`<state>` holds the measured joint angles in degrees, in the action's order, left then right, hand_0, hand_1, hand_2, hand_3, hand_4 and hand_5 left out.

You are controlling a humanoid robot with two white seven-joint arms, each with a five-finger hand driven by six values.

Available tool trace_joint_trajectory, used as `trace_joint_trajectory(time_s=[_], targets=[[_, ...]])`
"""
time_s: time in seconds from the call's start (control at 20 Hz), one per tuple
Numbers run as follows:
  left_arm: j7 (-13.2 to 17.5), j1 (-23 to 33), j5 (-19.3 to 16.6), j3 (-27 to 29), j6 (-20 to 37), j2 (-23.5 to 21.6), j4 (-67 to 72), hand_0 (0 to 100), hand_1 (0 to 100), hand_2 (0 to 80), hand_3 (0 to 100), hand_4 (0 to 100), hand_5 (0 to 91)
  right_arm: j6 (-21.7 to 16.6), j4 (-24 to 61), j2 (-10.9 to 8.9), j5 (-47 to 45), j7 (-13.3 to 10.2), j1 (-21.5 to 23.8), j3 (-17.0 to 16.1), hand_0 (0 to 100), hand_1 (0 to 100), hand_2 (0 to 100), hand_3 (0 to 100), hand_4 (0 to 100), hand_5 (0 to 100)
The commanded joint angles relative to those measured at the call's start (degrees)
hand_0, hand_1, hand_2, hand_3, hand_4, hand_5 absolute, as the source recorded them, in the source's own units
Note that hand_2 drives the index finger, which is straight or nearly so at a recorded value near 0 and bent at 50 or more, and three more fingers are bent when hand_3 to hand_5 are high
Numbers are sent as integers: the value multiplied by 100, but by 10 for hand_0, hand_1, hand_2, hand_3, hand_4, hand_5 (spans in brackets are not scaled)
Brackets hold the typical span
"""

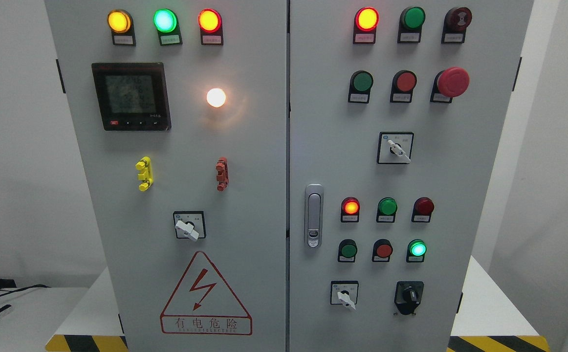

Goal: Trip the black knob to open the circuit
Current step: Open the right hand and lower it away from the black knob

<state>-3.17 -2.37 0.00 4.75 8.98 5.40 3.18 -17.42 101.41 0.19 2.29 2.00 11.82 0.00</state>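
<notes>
Control cabinet [245,161] with two doors, seen head-on from the head view. The black knob [408,296], the task's thing, sits at the lower right of the right door, just right of a white selector [345,296] and below a lit green lamp [417,249]. Its pointer stands near upright; which circuit state that marks cannot be read from the panel, so the scene fits a knob waiting to be tripped as well as one already turned. Controls are mounted on the door faces at reaching height, grouped with their lamps, so that each switch can be read against its indicator. A door latch [314,215] lies well to the knob's left. Neither robot hand is in view; whether either is open or closed cannot be told, and the knob's position relative to a robot hand cannot be given.
</notes>
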Motion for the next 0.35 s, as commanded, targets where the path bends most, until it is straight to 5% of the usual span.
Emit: trace_joint_trajectory(time_s=[0.0, 0.3], targets=[[1, 0, -176, 0, -2, -4, -2, 120, 389, 0, 0, 0, 0, 28, 265, -177, -79, 20, 136, 97, 143, 253, 0, 0, 0, 0], [1, 0, -176, 0, -2, -4, -2, 120, 389, 0, 0, 0, 0, 28, 336, -212, -106, 20, 198, 70, 138, 250, 0, 0, 0, 0]])
